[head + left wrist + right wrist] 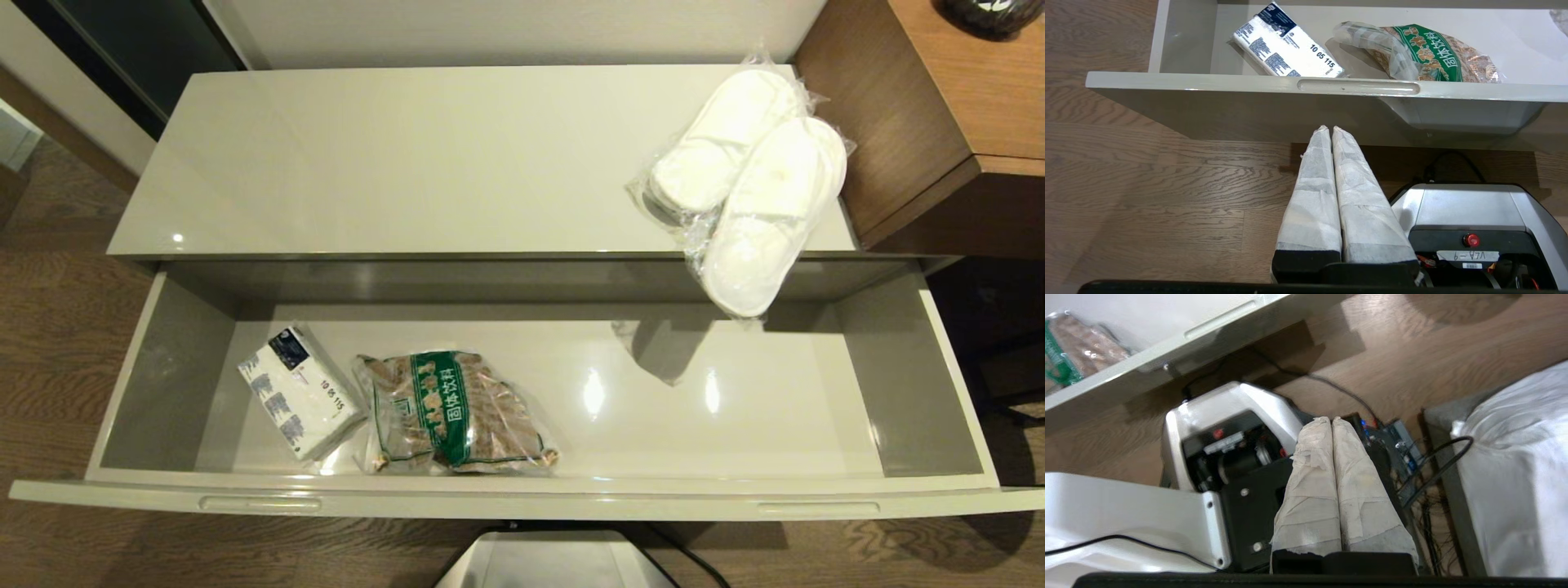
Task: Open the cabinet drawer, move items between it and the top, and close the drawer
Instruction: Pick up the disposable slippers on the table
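Drawer (522, 490) pulled out, beyond both sets of closed fingers, left (1327, 130) and right (1331, 420), which sit low over the floor. Tissue pack (298, 390) and snack bag (453, 412) side by side in drawer's left half. Slippers (747, 184) on top (392, 163), right end, one overhanging the drawer.

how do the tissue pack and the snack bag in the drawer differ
The tissue pack is a white block with dark blue print; the snack bag is clear crinkly plastic showing brown pieces under a green label. The pack is smaller and lies nearer the drawer's left end. Both lie flat on its floor.
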Tool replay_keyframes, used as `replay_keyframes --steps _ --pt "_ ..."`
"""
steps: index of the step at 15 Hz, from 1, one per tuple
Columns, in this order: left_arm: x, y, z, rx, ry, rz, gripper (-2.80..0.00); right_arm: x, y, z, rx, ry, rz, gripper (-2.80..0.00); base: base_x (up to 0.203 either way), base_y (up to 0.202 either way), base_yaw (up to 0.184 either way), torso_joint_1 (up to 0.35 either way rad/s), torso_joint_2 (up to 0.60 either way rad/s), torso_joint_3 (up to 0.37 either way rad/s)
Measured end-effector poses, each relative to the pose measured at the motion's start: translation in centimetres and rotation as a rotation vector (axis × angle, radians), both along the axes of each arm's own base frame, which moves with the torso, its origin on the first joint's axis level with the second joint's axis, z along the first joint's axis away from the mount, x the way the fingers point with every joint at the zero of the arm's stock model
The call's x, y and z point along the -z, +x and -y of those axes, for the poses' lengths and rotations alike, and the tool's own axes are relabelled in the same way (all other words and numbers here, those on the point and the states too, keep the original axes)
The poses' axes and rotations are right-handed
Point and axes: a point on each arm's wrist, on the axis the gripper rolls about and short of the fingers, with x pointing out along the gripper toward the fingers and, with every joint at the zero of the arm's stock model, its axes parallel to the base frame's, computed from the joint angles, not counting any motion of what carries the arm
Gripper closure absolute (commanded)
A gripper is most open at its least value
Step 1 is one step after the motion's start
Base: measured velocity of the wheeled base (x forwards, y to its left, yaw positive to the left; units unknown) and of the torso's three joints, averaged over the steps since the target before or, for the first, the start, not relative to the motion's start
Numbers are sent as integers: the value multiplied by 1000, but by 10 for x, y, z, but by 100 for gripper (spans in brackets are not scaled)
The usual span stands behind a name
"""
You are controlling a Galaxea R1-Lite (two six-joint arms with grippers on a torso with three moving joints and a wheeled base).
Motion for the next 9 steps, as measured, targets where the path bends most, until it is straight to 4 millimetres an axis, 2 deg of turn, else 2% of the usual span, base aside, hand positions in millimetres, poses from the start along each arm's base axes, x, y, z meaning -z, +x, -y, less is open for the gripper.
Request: replay_keyframes --steps 2,5,7,9 --pt "0 0 0 1 0 0 0 6 -7 -4 -10 91 46 0 0 0 0 0 0 0" --pt "0 0 0 -1 0 0 0 5 -14 -8 -22 218 101 0 0 0 0 0 0 0" --pt "0 0 0 0 0 0 0 -8 -12 -9 -42 235 110 0 0 0 0 0 0 0" --pt "0 0 0 0 0 0 0 -29 5 -8 -54 256 65 0 0 0 0 0 0 0"
